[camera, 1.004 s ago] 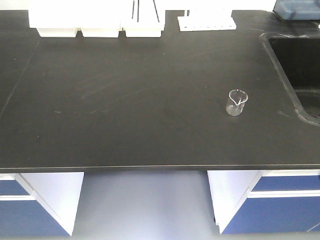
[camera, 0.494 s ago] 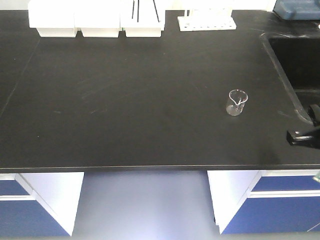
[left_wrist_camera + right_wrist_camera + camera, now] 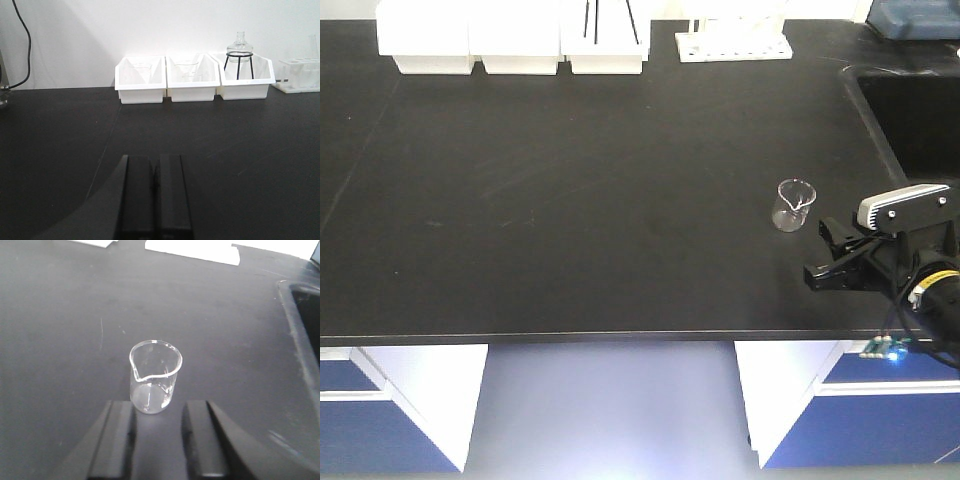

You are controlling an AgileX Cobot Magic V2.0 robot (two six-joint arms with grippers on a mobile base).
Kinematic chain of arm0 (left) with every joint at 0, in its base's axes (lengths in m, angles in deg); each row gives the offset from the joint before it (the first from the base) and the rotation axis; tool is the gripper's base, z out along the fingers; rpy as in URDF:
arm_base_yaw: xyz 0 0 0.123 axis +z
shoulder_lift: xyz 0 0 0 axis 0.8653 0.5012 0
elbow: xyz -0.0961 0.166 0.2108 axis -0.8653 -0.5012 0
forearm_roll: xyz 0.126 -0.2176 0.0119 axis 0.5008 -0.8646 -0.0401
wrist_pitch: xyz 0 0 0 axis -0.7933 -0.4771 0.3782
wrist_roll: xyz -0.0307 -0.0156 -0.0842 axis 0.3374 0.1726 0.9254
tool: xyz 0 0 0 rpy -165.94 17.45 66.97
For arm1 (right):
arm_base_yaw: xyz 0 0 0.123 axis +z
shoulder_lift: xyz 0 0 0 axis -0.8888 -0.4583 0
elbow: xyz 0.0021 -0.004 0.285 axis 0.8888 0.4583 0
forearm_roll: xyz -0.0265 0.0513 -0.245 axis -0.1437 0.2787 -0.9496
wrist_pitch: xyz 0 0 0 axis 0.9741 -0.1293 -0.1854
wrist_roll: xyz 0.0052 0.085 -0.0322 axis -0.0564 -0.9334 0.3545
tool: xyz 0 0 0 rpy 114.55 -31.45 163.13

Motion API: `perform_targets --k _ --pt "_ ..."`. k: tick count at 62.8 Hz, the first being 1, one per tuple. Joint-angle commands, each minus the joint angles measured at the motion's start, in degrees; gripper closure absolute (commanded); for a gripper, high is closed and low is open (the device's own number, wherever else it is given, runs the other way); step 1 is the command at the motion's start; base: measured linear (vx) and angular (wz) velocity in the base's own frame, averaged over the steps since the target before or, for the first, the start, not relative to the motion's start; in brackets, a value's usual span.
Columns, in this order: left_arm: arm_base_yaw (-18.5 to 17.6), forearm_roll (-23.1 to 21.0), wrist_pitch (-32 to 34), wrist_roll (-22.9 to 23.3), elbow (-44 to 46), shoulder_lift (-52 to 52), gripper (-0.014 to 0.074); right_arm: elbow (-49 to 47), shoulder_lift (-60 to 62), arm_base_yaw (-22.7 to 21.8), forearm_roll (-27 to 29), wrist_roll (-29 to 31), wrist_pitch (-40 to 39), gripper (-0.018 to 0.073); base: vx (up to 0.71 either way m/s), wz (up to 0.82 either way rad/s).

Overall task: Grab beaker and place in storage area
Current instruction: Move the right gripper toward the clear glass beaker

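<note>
The small clear glass beaker (image 3: 794, 204) stands upright on the black counter (image 3: 570, 200), right of centre. My right gripper (image 3: 825, 252) is open and empty, just to the front right of the beaker. In the right wrist view the beaker (image 3: 155, 377) stands just beyond the fingertips (image 3: 120, 410), in line with the gap of the right gripper (image 3: 157, 416), spout toward the camera. My left gripper (image 3: 155, 159) is shut and empty, low over the counter, and does not show in the front view. The storage area with the wall outlet is out of view.
Three white trays (image 3: 510, 45) and a white tube rack (image 3: 732, 42) line the counter's back edge. A sink (image 3: 920, 120) is sunk in at the right. The left wrist view shows the trays (image 3: 192, 80), a flask on a wire stand (image 3: 239, 57) and a cable (image 3: 22, 45).
My right arm has come in from the right edge and moved left up to the beaker. The beaker has not moved.
</note>
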Motion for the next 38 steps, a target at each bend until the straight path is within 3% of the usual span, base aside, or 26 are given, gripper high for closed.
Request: perform_targets --k 1,14,25,38 --pt "-0.01 -0.06 4.53 0.56 1.15 -0.84 0.0603 -1.45 -2.16 0.0 1.26 -0.43 -8.1 0.0165 0.0 0.0" --pt "-0.01 -0.06 4.53 0.56 1.15 -0.84 0.0603 -1.45 -9.01 0.11 1.82 0.0 -15.07 0.0105 0.0 0.0" --pt "-0.01 -0.06 4.53 0.56 1.15 -0.84 0.0603 -1.45 -13.36 0.11 1.71 0.69 -27.44 0.0104 0.0 0.0" --pt "-0.01 -0.06 4.53 0.56 1.15 -0.84 0.0603 -1.45 -18.68 0.11 1.28 1.53 -29.75 0.007 0.0 0.0"
